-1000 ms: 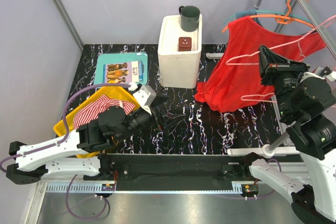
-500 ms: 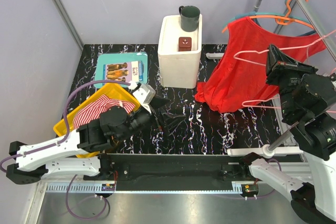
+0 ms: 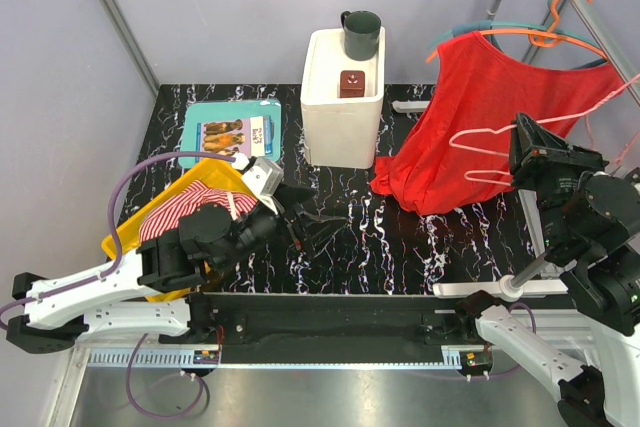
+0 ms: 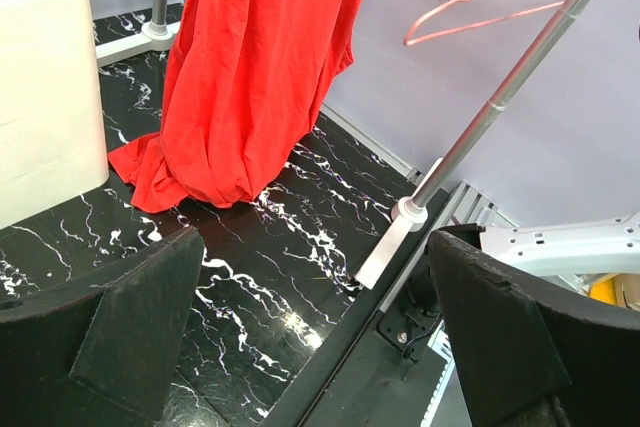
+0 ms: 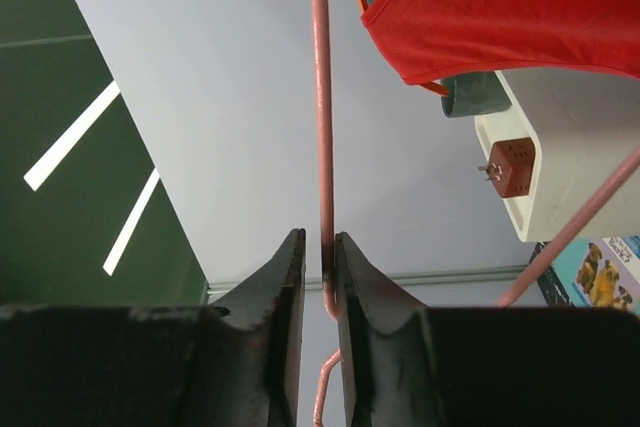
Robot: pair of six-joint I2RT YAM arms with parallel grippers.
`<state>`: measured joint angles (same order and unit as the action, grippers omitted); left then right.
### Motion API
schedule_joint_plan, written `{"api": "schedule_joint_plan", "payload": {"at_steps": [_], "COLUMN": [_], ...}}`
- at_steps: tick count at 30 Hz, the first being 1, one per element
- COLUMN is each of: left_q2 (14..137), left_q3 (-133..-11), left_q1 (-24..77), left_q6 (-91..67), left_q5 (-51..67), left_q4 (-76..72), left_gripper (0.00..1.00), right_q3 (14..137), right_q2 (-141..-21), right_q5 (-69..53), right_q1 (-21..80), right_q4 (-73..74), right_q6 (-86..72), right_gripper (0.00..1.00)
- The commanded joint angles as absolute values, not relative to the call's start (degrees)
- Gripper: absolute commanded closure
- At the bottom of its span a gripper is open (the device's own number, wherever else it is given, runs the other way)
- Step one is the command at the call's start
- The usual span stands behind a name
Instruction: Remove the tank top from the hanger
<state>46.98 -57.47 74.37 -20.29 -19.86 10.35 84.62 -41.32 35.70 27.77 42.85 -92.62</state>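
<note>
Right wrist: right claw (image 5: 320, 239) just opening around pink hanger wire (image 5: 320, 97); red tank top (image 5: 500, 7) hangs beyond; left claw (image 4: 320, 337) wide over black counter (image 4: 300, 197).

the tank top (image 3: 480, 117) is plain bright red with no print. the orange hanger (image 3: 548, 37) has a teal hanger (image 3: 497, 25) by it, and the pink wire hanger (image 3: 478, 137) is pale salmon. the table (image 3: 400, 237) is black with white marble veining. the box (image 3: 340, 122) is cream white, the mug (image 3: 362, 35) dark green, the small cube (image 3: 350, 83) brown. the bin (image 3: 120, 239) is yellow, its cloth (image 3: 172, 217) striped red and white. the tray (image 3: 200, 112) is teal, the cable (image 3: 137, 175) purple. the left arm (image 3: 90, 297) and right arm (image 3: 520, 332) are white with black joints
</note>
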Motion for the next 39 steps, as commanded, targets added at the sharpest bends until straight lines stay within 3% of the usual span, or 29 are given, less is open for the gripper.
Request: {"api": "schedule_joint_plan", "payload": {"at_steps": [1, 6, 12, 16, 23, 33, 39], "left_q2": [46.8, 47.5, 49.2, 50.4, 51.9, 52.1, 53.2], "left_q3": [-56.9, -57.0, -57.7, -57.7, -58.2, -57.2, -57.2], "left_q1": [74.5, 74.5, 74.5, 74.5, 74.5, 74.5, 74.5], "left_q6": [-21.3, -21.3, -21.0, -21.0, -21.4, -22.2, -20.9], "left_q5": [-21.6, -21.4, -21.5, -21.8, -22.1, -22.3, -21.1], "left_q4": [8.5, 8.6, 8.6, 8.5, 9.0, 9.8, 8.5], "left_gripper": [0.01, 0.01, 0.01, 0.01, 0.01, 0.01, 0.01], "right_q3": [82.4, 79.5, 78.7, 77.5, 77.8, 77.4, 80.9], "right_q2": [-39.0, -35.5, -32.3, -28.6, -25.2, -21.4, -24.9], "right_q5": [33.8, 31.6, 26.6, 24.3, 20.7, 10.6, -2.0], "right_q1": [28.0, 28.0, 28.1, 28.0, 28.0, 28.0, 28.0], "right_q4": [42.6, 44.6, 48.5, 50.5, 52.3, 52.7, 51.1], "right_q6": [-91.5, -89.0, -83.9, -80.1, -66.2, -32.4, -17.0], "right_gripper": [0.74, 0.57, 0.47, 0.34, 0.15, 0.0, 0.0]}}
